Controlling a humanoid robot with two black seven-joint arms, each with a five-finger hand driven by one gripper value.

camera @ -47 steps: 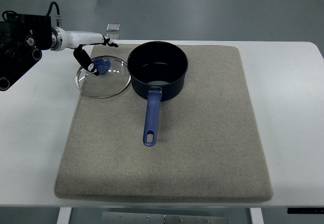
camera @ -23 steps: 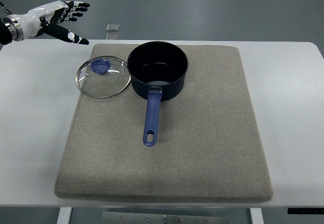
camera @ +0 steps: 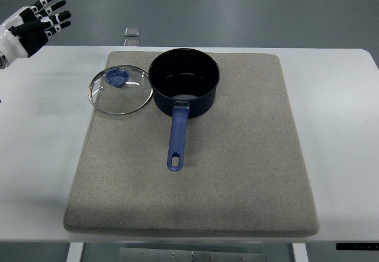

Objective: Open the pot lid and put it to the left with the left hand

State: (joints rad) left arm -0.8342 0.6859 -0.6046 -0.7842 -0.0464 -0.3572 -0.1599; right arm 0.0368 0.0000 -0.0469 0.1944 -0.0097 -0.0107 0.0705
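The white desk (camera: 343, 96) is being covered across its middle by a grey rectangular felt mat (camera: 237, 173). A dark blue saucepan with a blue handle (camera: 184, 83) is being carried by the mat, uncovered. The round glass lid with a blue knob (camera: 120, 89) is lying flat just left of the pan. The white-and-black left robot hand (camera: 32, 24) is being held at the upper left corner, fingers spread, gripping nothing

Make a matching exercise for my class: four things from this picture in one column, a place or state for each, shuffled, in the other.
Things:
1. lid
2. pot
3. mat
4. left robot hand

Places or states:
A. grey, spread over the white table
B. lying flat, left of the pot
C. open, uncovered, handle pointing toward the camera
D. fingers spread, empty, top left corner

Pairs: 1-B, 2-C, 3-A, 4-D
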